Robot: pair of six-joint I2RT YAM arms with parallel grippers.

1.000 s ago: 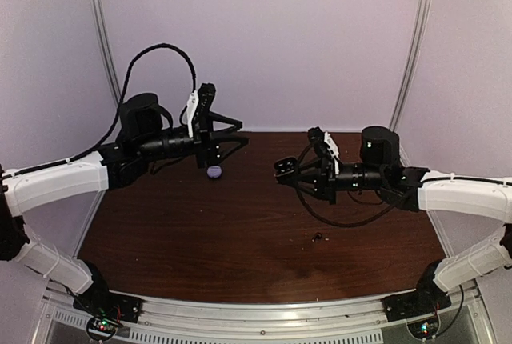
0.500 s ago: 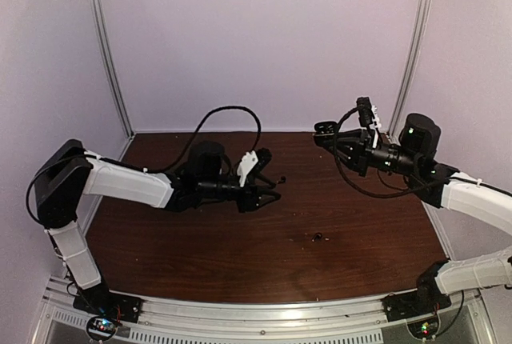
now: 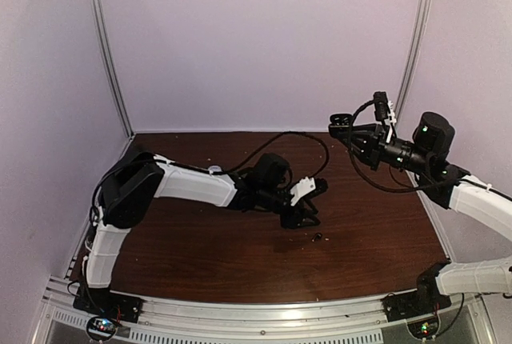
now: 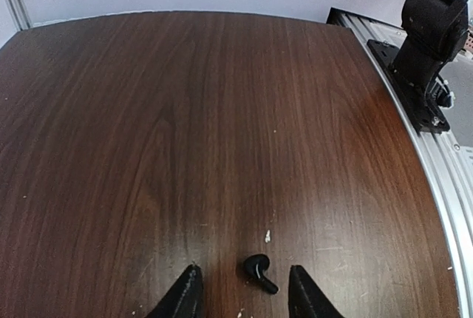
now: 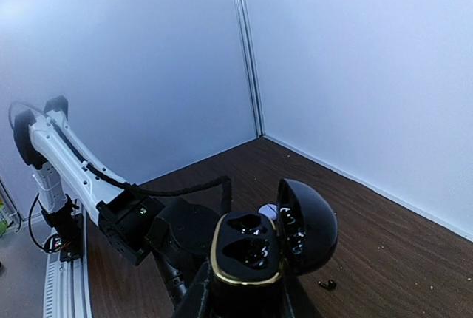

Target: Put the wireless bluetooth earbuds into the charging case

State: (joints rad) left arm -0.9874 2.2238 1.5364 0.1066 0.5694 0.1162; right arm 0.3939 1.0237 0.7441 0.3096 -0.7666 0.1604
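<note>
- No writing, brand, number or sign legible in any of the three views.
- charging case [image 5: 242, 257]: glare on the glossy shell only, no lettering made out.
- left arm's white link [image 3: 196, 186]: plain, nothing readable.

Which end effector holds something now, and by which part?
The right end effector grips the open black round charging case by its lower body; the left end effector is open and empty.
</note>
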